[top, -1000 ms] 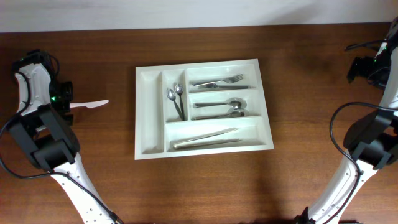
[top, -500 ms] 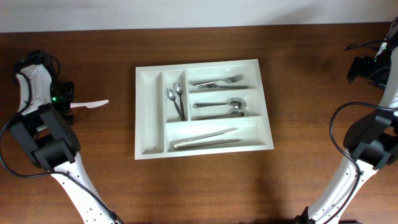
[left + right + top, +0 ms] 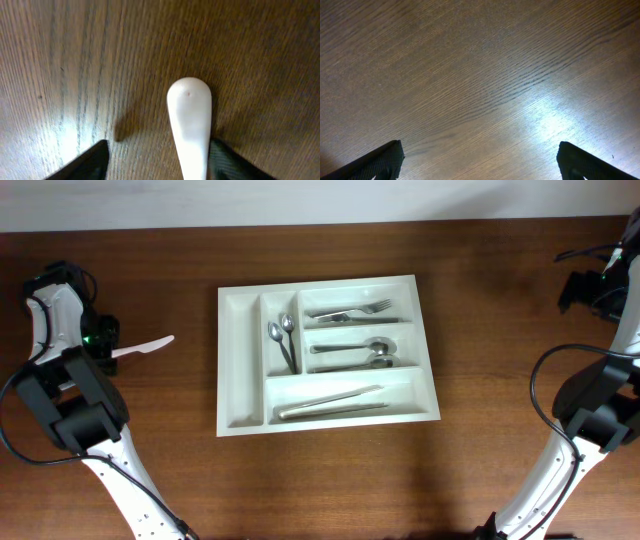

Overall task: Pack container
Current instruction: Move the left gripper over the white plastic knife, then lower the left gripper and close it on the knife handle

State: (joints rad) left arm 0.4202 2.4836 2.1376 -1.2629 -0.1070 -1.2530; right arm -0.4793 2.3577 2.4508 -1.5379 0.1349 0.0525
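Observation:
The container [image 3: 222, 360], a white five-compartment cutlery tray, lies in the middle of the table. It holds forks [image 3: 350, 312], large spoons [image 3: 355, 355], knives [image 3: 330, 405] and two small spoons [image 3: 280, 335]. Its leftmost upright compartment holds nothing. A white plastic utensil [image 3: 145, 346] lies left of the tray. My left gripper [image 3: 104, 345] is open around its handle. In the left wrist view the utensil [image 3: 189, 120] rests against the right finger [image 3: 227, 162], with a gap to the left finger [image 3: 95, 160]. My right gripper [image 3: 585, 288] is open and empty at the far right.
Bare brown wood shows under the right gripper [image 3: 480, 160]. The table's back edge runs along the top of the overhead view, just behind the tray. Both arms reach in from the front edge.
The white utensil's free end has swung slightly toward the back of the table. The arms and the tray have not visibly moved.

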